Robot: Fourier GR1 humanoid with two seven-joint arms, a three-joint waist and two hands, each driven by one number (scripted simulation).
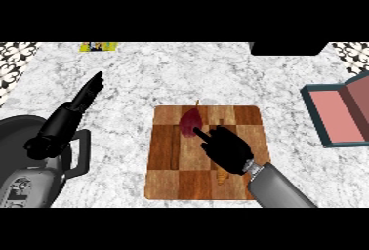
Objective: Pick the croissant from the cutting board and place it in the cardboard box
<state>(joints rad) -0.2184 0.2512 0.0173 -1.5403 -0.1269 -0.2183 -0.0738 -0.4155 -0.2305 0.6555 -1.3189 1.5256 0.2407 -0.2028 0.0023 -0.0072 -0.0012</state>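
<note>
A wooden cutting board (166, 171) lies in the middle of the counter. My right hand (229, 150) hangs over its centre with the fingers stretched toward the far left, and it covers most of the croissant. Only an orange-brown tip of the croissant (221, 175) shows, just below the palm near the wrist. The cardboard box (338, 117) stands open at the right edge, with a pink inside and dark teal walls. My left hand (88, 93) rests open at the left, fingers pointing away from me, well clear of the board.
A dark red, pointed vegetable (190, 120) lies on the board's far part, just beyond my right fingertips. A grey rounded object (25, 166) fills the lower left corner. At the back edge sit a black item (285, 48) and a small yellow one (97, 46).
</note>
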